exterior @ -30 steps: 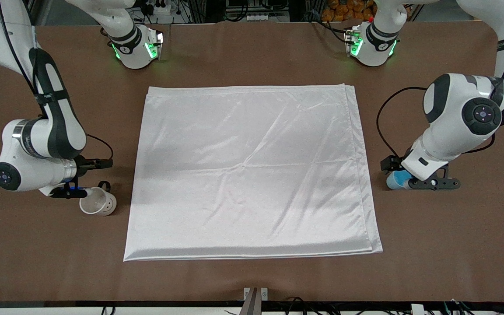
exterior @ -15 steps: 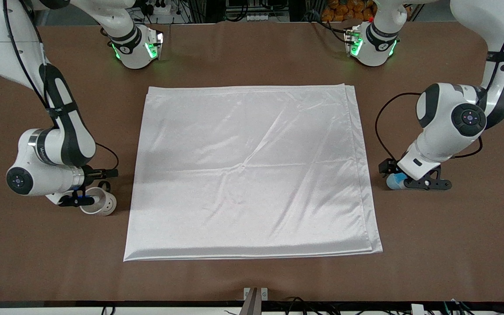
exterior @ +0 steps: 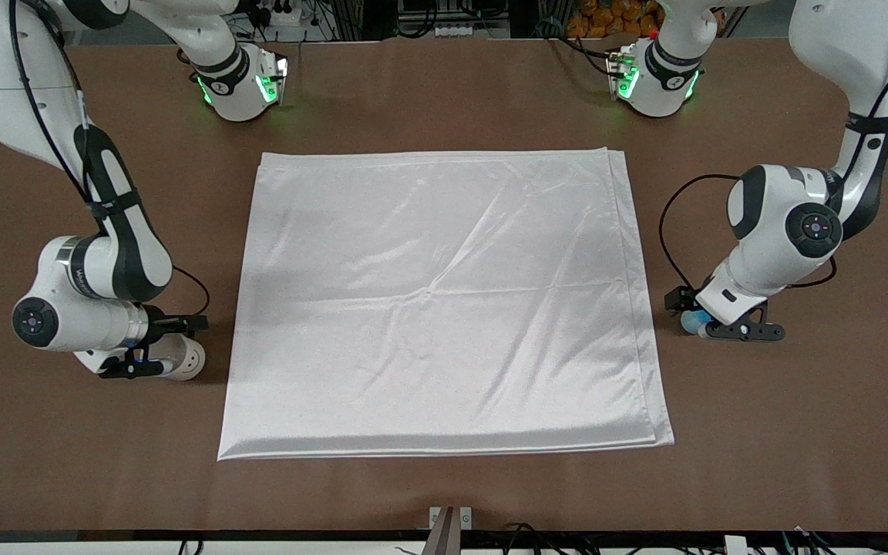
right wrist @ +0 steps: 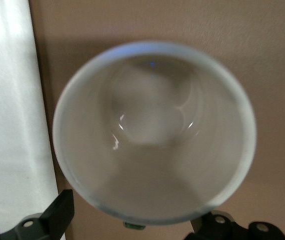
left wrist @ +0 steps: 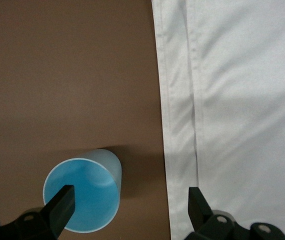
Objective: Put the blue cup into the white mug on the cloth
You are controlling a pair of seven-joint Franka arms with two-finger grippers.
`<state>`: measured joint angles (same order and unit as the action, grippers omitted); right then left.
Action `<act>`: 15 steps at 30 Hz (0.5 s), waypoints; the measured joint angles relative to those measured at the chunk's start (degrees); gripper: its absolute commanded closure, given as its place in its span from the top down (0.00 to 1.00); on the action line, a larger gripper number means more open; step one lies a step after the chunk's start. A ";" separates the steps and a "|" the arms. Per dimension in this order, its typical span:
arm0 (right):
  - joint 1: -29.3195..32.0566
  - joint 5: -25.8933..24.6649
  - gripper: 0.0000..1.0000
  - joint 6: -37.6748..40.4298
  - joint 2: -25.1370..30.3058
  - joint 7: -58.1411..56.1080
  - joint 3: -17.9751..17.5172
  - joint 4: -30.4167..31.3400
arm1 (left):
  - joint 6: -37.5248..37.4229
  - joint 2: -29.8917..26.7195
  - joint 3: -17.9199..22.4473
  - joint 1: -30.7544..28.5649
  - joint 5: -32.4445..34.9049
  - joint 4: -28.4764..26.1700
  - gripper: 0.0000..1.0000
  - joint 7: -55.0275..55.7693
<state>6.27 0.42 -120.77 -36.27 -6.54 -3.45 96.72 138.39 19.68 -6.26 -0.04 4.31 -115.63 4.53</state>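
1. Since a second ago, both arms have dropped lower: the right gripper point(exterior: 153, 362) now covers the mouth of the white mug point(exterior: 184, 360), and the left gripper point(exterior: 710, 324) hides most of the blue cup point(exterior: 689, 322).
2. The cloth point(exterior: 444, 301) lies flat and creased at the middle of the brown counter point(exterior: 444, 493), unmoved; the mug stands off it at the right arm's end, the cup off it at the left arm's end.
3. The left wrist view shows what the front view hides: the cup's point(left wrist: 85, 192) bright blue inside, upright beside the cloth's folded hem point(left wrist: 177, 125), with the left fingers point(left wrist: 60, 206) spread wide, one over the rim.
4. The right wrist view looks straight down into the mug's point(right wrist: 155, 130) cream interior; the right fingers point(right wrist: 57, 215) stand released on either side, gripping nothing.
5. Small lettering on the right arm's wrist ring cannot be read.
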 measured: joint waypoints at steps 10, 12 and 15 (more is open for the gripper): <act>0.11 -0.05 1.00 -1.40 -0.08 -0.32 0.11 -1.64 | 1.21 2.48 0.04 -0.50 0.00 -0.03 1.00 0.00; 0.12 -0.05 1.00 -1.83 -0.24 -0.33 0.12 -1.63 | 1.32 2.78 0.04 -0.50 0.00 -0.02 1.00 0.00; 0.14 -0.06 0.92 -2.53 -0.61 -0.36 0.14 -1.63 | 1.43 3.25 0.04 -0.50 0.00 -0.03 1.00 0.00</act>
<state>6.40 0.36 -123.31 -36.87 -6.91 -3.32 95.09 139.82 22.92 -6.23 -0.54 4.32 -115.66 4.53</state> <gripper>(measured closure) 0.000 0.000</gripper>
